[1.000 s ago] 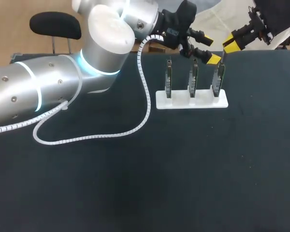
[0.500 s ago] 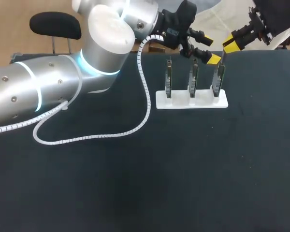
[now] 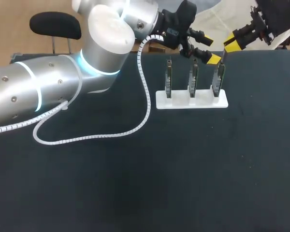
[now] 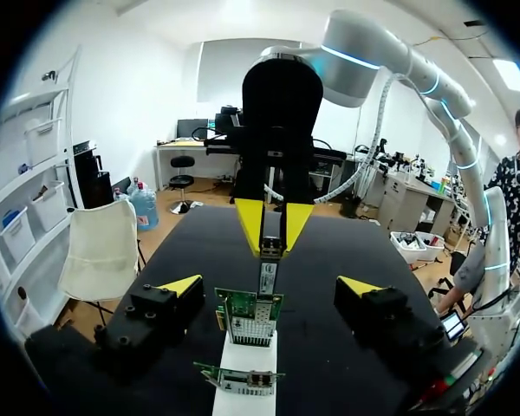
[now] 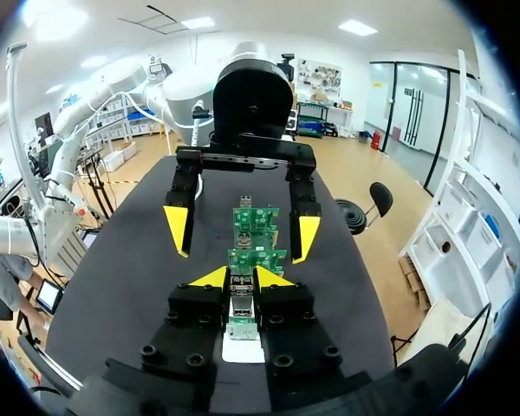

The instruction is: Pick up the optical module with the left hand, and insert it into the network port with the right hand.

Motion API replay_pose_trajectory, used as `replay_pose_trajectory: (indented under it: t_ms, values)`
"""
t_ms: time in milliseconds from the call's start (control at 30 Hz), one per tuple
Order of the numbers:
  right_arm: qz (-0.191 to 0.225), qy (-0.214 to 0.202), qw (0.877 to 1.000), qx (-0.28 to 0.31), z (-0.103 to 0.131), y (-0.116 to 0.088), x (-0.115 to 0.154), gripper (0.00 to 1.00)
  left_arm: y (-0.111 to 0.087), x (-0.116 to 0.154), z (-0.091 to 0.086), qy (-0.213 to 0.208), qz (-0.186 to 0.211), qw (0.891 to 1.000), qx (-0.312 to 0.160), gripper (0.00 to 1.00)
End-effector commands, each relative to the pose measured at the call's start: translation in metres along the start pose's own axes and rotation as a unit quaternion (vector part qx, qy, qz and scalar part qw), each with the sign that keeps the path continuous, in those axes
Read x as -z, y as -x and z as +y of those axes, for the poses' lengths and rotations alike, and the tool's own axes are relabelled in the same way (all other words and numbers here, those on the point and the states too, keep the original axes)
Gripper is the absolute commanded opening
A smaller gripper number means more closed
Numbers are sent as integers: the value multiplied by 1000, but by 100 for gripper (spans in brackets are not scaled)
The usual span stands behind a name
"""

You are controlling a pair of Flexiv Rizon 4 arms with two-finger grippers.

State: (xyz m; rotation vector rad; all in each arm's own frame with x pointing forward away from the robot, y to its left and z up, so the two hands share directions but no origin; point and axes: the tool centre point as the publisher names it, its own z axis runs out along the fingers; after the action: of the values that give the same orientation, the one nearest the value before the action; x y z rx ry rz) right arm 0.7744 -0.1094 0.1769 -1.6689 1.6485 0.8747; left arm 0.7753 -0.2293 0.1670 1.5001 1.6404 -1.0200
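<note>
**Insertion stage, seen from beside the table.** The optical module [image 4: 267, 276], a slim metal bar, hangs upright in the right end effector [image 4: 266, 227]. The yellow tips are clenched on its upper end from two sides. Its lower end meets the network port [image 4: 262, 300] at the top edge of a green network card [image 4: 250, 317]. The views do not show whether it is already seated.

That card stands on edge in the end slot of a white base [image 3: 192, 100], on the side nearest the right arm. Two more cards [image 3: 168, 77] [image 3: 194, 77] stand in the other slots. The left end effector [image 3: 210, 49] is released. Its fingers are spread wide just behind the card row and hold nothing. The base rests on the black table [image 3: 135, 183].

**Doing the step well (judgement).**
- The module should probably be kept in line with the port's axis.
- The push should go straight down along the module's length, with no sideways lean.
- The card is thin and appears to be held only by its slot, so an off-axis push could tilt it or lift the base.
- The grip likely wants to stay firm until resistance suggests the module is home.
- The left fingers should keep clear of the card.

**Writing.** No brand, label or lettering can be read. Any marks on the cards are too small to make out.
</note>
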Motion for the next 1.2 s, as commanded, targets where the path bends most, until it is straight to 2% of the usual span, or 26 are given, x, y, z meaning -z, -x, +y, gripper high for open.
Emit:
replay_pose_trajectory:
  t_ms: [33, 633, 1200]
  values:
    - [0, -3, 1000, 1, 4, -1, -2, 0, 1, -1, 3, -3, 1, 1000, -1, 100]
    - [8, -8, 1000, 2, 3, -6, -3, 0, 1, -1, 3, -3, 1, 1000, -1, 100]
    - [3, -13, 1000, 5, 3, -2, 0, 0, 1, -1, 3, -3, 1, 1000, -1, 100]
